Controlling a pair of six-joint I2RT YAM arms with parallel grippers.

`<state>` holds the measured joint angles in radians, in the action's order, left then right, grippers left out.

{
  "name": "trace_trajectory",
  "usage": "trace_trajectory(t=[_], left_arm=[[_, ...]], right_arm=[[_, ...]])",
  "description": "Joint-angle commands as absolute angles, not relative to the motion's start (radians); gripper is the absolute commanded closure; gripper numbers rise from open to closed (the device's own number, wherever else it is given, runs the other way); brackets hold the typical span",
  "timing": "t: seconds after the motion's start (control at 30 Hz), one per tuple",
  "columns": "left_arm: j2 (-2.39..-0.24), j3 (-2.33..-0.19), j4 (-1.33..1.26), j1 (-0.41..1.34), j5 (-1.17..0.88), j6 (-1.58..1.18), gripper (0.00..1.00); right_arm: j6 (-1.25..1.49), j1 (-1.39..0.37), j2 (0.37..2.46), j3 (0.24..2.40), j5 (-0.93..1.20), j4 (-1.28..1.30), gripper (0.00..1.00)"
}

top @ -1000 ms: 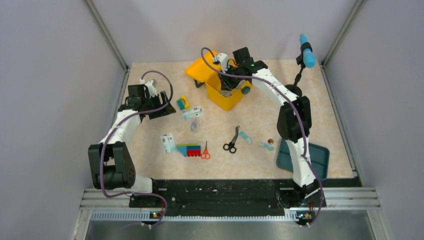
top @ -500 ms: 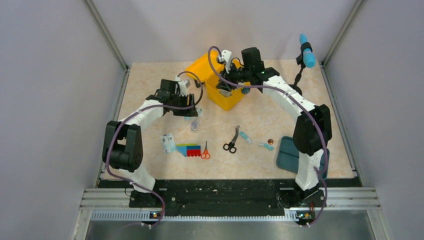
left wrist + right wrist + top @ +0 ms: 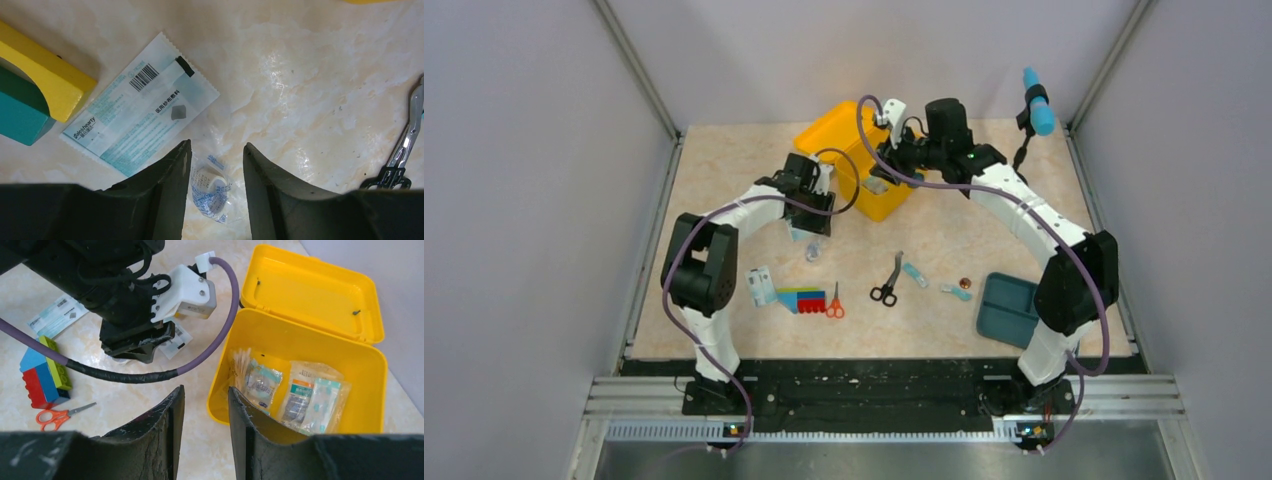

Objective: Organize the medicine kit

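Left gripper [image 3: 216,146] is pointing down at the marbled table [image 3: 310,75], its dark fingers standing apart and straddling a small clear packet with blue print [image 3: 210,187] that is lying flat. I cannot tell whether either finger is touching it. Just beyond the fingertips a flat sachet with a barcode [image 3: 140,110] is lying at an angle, with one corner near a yellow and teal block [image 3: 45,70]. The black scissors [image 3: 405,145] are showing at the right edge of that view. The right gripper [image 3: 205,388] is hanging high over the open medicine kit [image 3: 225,365], its fingers parted with nothing between them. The medicine kit is sitting at the far middle of the table with its lid [image 3: 310,290] lying fully open behind it. Several clear-wrapped packets [image 3: 295,395] are resting inside the box. Nearer the arms' bases, a multicoloured toy block [image 3: 45,375] and a pair of orange scissors [image 3: 60,415] are lying side by side. A dark teal tray [image 3: 1009,310] is sitting at the right, well apart from the kit.
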<state>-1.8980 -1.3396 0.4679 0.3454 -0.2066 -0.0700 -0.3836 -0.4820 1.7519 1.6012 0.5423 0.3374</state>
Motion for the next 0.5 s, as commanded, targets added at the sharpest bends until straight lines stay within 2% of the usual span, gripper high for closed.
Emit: trace_trajectory(t=[0.0, 0.13, 0.17, 0.27, 0.3, 0.47], left_arm=[[-1.887, -1.371, 0.521, 0.367, -0.141, -0.043, 0.54], [-1.859, -1.328, 0.549, 0.371, -0.120, -0.040, 0.61], [-1.853, -1.316, 0.550, 0.371, -0.127, -0.035, 0.67], [-1.841, -1.304, 0.547, 0.372, -0.154, -0.020, 0.97], [-1.836, -1.309, 0.547, 0.372, -0.159, -0.013, 1.00], [-1.772, -1.368, 0.551, 0.345, -0.244, 0.020, 1.00]], right_arm=[[-0.358, -0.467, 1.697, 1.589, 0.528, 0.291, 0.63], [-0.348, -0.457, 1.699, 1.589, 0.528, 0.277, 0.62], [-0.345, -0.457, 1.700, 1.586, 0.528, 0.273, 0.62], [-0.336, -0.457, 1.706, 1.580, 0.530, 0.270, 0.62], [-0.335, -0.456, 1.707, 1.577, 0.534, 0.272, 0.63], [-0.322, -0.436, 1.697, 1.557, 0.627, 0.283, 0.62]])
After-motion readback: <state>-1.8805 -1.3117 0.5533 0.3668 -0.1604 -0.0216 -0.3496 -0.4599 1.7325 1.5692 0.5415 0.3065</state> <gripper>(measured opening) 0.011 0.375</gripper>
